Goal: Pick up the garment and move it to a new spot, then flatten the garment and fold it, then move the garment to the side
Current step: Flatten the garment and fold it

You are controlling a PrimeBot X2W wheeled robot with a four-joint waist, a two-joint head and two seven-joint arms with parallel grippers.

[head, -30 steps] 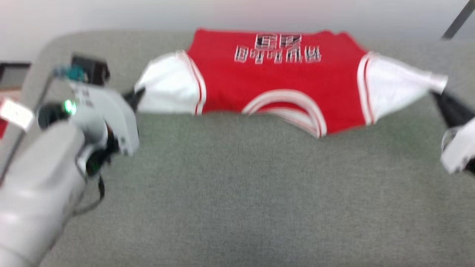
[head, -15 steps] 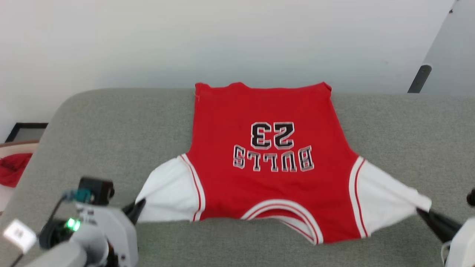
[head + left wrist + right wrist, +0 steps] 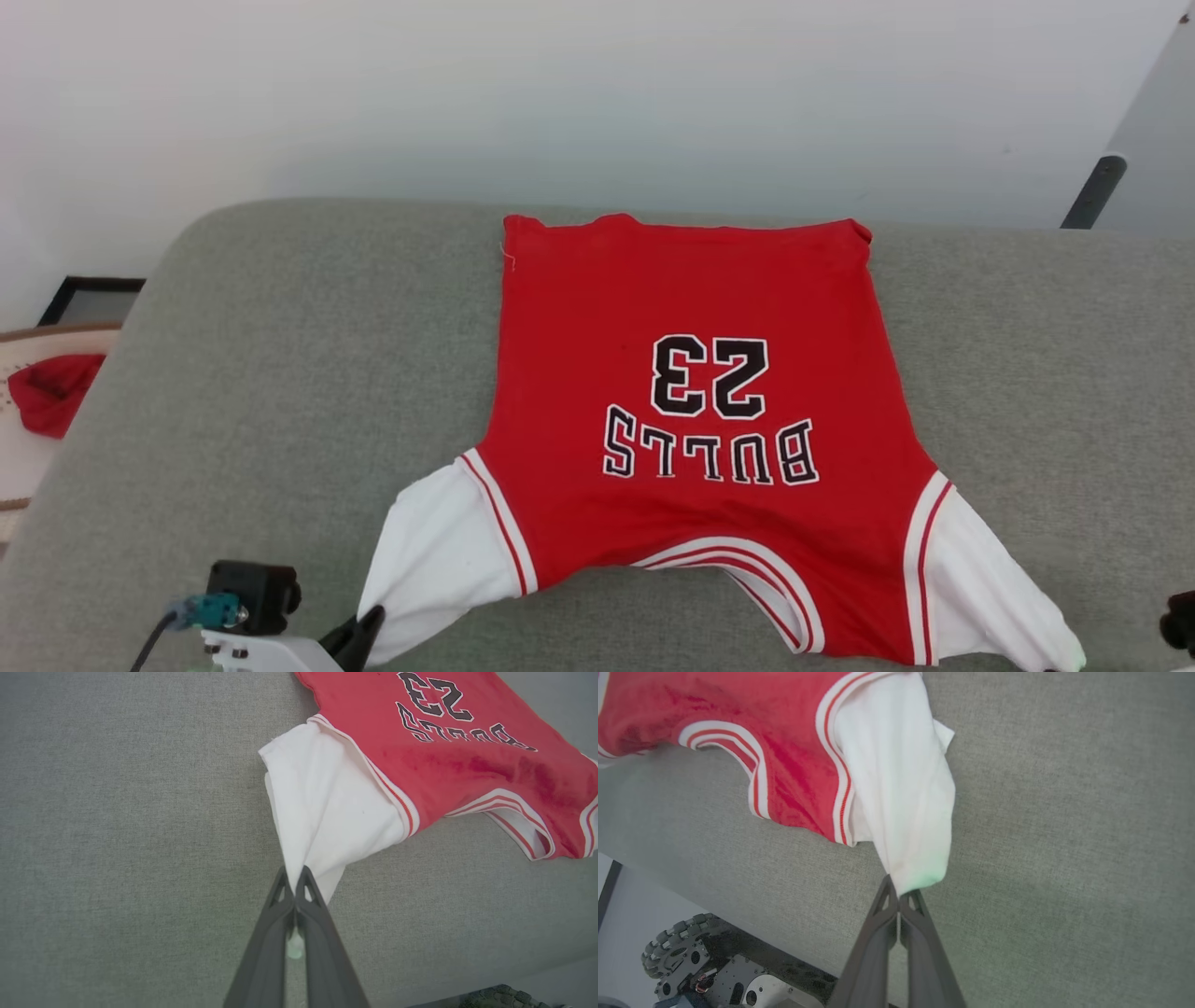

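Print reads "BULLS 23", black with white outline, upside down in head view, on red white-sleeved fabric jersey (image 3: 691, 299). Jersey spread mid grey woven pad (image 3: 280, 373), hem toward pad's far edge, collar nearside. Grips: left gripper (image 3: 294, 879) clamped on one sleeve tip, right gripper (image 3: 899, 891) on other. Off pad's left edge: small plain red cloth (image 3: 51, 401).

Head cam high, fwd/down; wrist cams close in, from L & R — all share garment (image 3: 691, 392).
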